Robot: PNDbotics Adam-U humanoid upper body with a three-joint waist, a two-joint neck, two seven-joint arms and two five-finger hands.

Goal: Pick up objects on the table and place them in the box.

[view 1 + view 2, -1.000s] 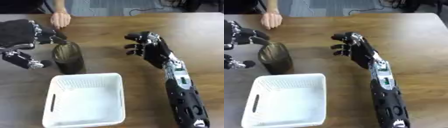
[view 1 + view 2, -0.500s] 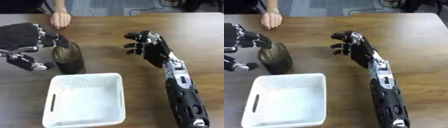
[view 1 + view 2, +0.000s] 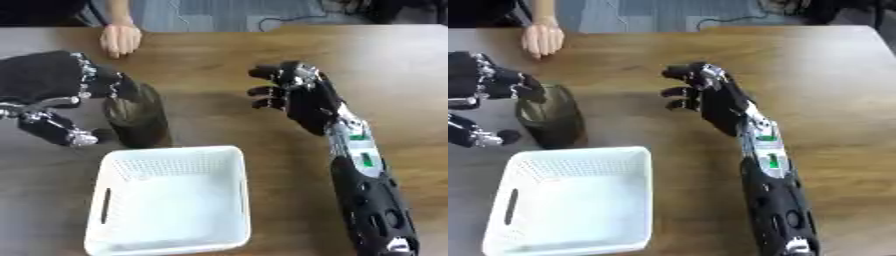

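Note:
A dark, see-through tumbler [image 3: 138, 120] stands upright on the wooden table, just behind the white box [image 3: 229, 200], a perforated plastic basket with nothing in it. My left hand [image 3: 44, 80] is at the tumbler's left side. Its fingers [image 3: 112, 88] reach over the rim into the tumbler's mouth, and its thumb [image 3: 63, 134] is low on the near side, a small gap away from the glass. The hand is open astride the tumbler's left rim. My right hand [image 3: 302, 100] hovers open at centre right, fingers spread and pointing left, well apart from the tumbler.
A person's bare hand [image 3: 120, 39] rests on the table's far edge, behind the tumbler. Bare wood lies between the tumbler and my right hand, and to the right of the basket lies my right forearm [image 3: 363, 170].
My left hand has hardly moved and closed only slightly, its fingers still at the tumbler's rim. The tumbler, the basket and my right hand have stayed put.

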